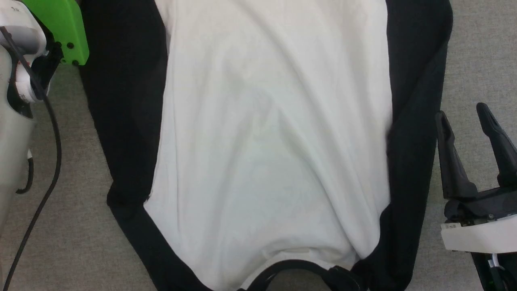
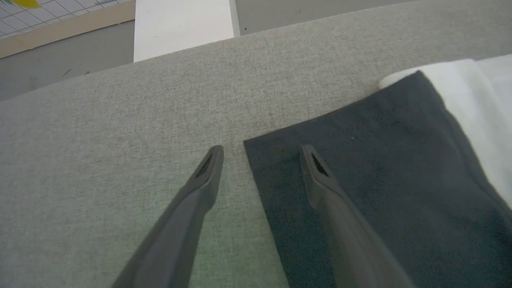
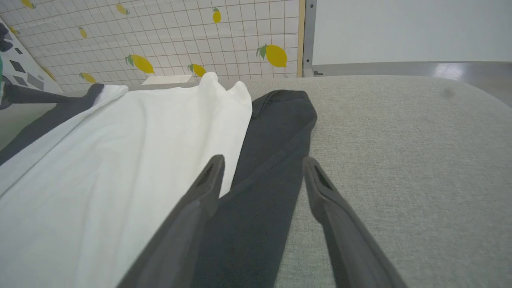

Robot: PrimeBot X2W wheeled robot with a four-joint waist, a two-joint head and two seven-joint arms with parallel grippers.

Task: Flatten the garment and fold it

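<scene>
The garment (image 1: pixel 266 133) lies spread on the grey table, a wide white body between two black sleeves, its black collar at the bottom of the head view. My right gripper (image 1: pixel 464 117) stands open just right of the right black sleeve (image 1: pixel 416 133). Along its own view, that gripper (image 3: pixel 264 164) straddles the sleeve's outer edge (image 3: pixel 276 160), nothing pinched. My left gripper (image 2: pixel 262 154) is open above the end corner of the left black sleeve (image 2: pixel 360 160), one finger over cloth, one over bare table. The left arm (image 1: pixel 24 81) sits at the upper left.
Grey fabric table (image 1: pixel 76 242) surrounds the garment on both sides. A black cable (image 1: pixel 48 161) hangs along the left arm. A rigid white box (image 2: pixel 182 24) stands beyond the table's far edge. A tiled wall with lemon prints (image 3: pixel 180 40) is behind.
</scene>
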